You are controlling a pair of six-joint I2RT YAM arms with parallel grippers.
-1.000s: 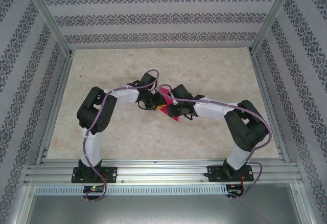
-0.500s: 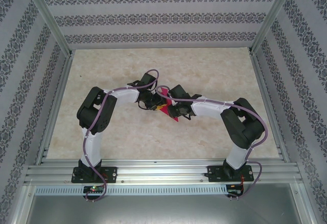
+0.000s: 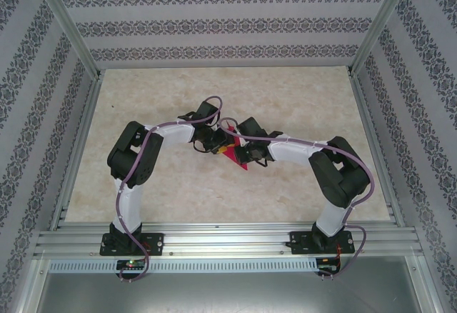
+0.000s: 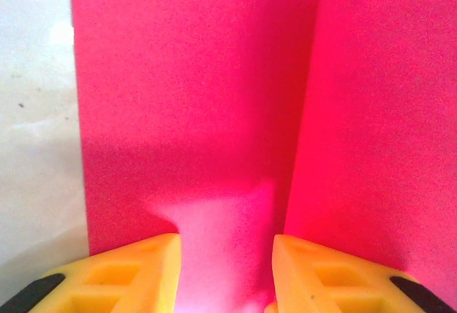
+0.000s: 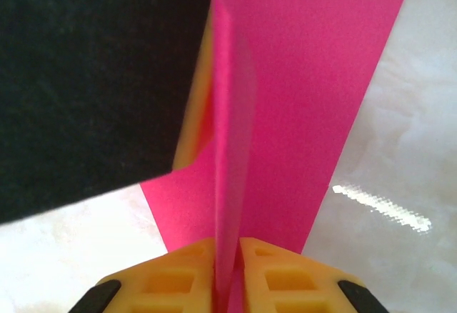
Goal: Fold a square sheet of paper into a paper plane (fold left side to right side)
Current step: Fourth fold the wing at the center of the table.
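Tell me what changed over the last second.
The right hand closed onto a raised fold of the pink paper, and its elbow shifted left in the top view. The left hand opened, fingers now apart over the paper. The left arm and the paper's place stayed the same.

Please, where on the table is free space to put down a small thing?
Free: the wide far strip of the table between the back wall and the arms; also the near patch between the two arm bases. Crowded: the centre, where the left end effector and right end effector meet at the pink paper.
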